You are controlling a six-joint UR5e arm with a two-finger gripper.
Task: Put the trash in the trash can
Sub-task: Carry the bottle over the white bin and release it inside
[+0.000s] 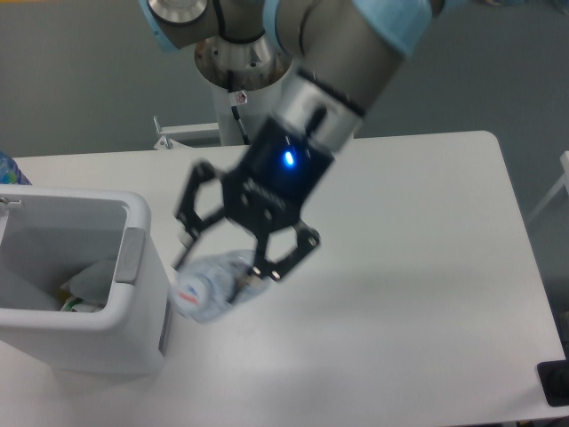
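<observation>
Clear crushed plastic bottle (212, 283) w/ a red-and-white label hangs in the gripper (224, 263), lifted off the table (427, 267). Only one view, the fixed camera, so all comes from it.

Gripper: black linkage fingers (289, 256) spread fairly wide at the knuckles but closing in at the tips onto the bottle's upper part, so the jaws are clamped round it, approx. bottle-width apart. Blue light glows on the wrist housing above the fingers. Bottle tilts, cap end facing down-left toward the camera. It sits in the air just beside the right wall of the trash can (142, 294), near the bin's right rim; can't tell if it touches the wall. It's outside the bin, not over the opening.

Trash can: boxy white plastic, rounded corners, thick rim, grey tab on its right side. It stands at the table's left edge, toward the front-left corner. Inside, at the bottom right, lies the crumpled whitish wrapper (93, 277), w/ a bit of yellow-green stuff beside it, too small to identify.

Arm (338, 62): grey w/ light-blue joint caps, reaching down from the top of the frame across the table's back edge. Its white pedestal (240, 98) stands behind the table.
</observation>
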